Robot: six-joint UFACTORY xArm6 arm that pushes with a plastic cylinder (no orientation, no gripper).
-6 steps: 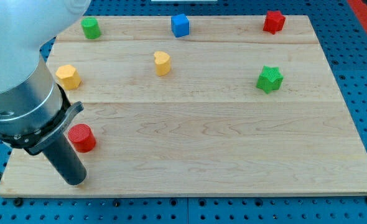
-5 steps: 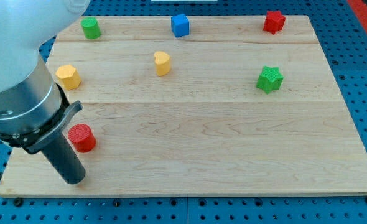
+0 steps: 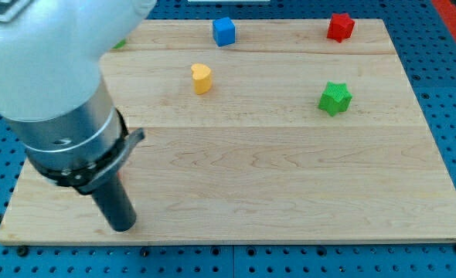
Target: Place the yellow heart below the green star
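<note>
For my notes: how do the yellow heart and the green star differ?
The yellow heart is yellow and rounded; the green star is green with points. The heart lies near the view's middle top, the star further toward the view's right and slightly lower. Both are small blocks standing free on the board.

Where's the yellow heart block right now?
The yellow heart block sits in the board's upper middle-left, below and left of the blue cube, far left of the green star.

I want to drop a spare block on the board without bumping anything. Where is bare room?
Free: the wide wooden stretch below the yellow heart and green star, toward the view's bottom right. Also between heart and star. Crowded: the view's left, where the arm covers the board; my tip sits bottom left.
</note>
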